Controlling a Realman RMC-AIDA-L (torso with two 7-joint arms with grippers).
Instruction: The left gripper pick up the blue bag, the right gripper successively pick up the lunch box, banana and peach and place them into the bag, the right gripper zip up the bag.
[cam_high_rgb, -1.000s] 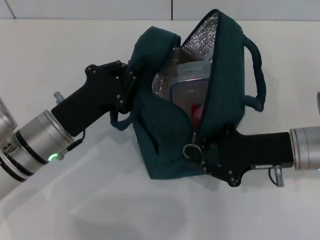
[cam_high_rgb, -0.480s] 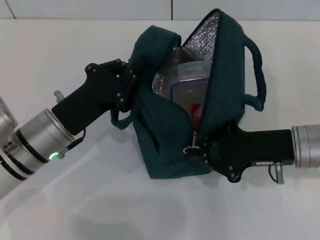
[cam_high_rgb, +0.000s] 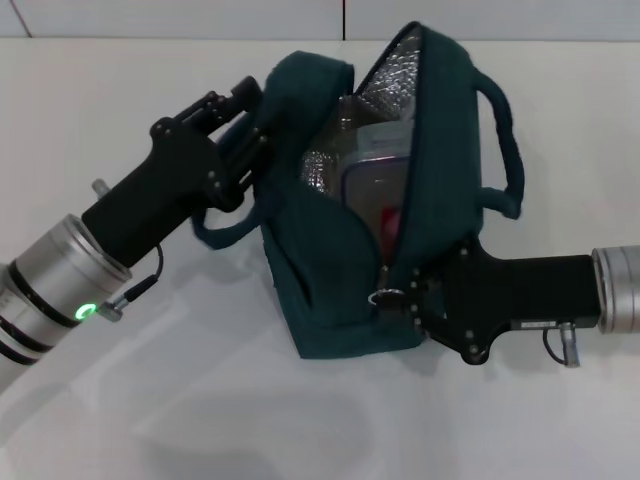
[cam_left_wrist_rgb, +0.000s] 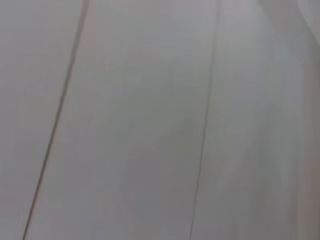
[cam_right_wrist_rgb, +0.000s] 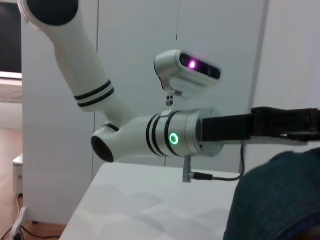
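Nearest to us in the head view, the right gripper (cam_high_rgb: 400, 298) reaches in from the right, w/ its fingers at the lower front corner of the blue bag (cam_high_rgb: 340, 280), right at the zipper pull ring (cam_high_rgb: 384, 296). We can't tell if those fingers are pinching the ring or just beside it; the tips are hidden against the fabric.

The bag sits on the white counter (cam_high_rgb: 150, 400), unzipped along the top, mouth gaping, silver foil lining (cam_high_rgb: 395, 75) showing. Inside we see the clear lunch box (cam_high_rgb: 375, 170) w/ a blue rim, standing on edge, and just below it something pink-red (cam_high_rgb: 392, 222), prob. the peach, mostly hidden. One carry handle (cam_high_rgb: 505, 140) arches on the bag's right side; another loop (cam_high_rgb: 225, 225) hangs at its left.

Farther back-left, the left gripper (cam_high_rgb: 255, 115) is at the bag's upper left flap, fingers opening, letting go of the fabric.

The right wrist view shows the left arm (cam_right_wrist_rgb: 180, 132) w/ a green ring light, and bag fabric in the corner. The left wrist view gives only a blank grey surface.
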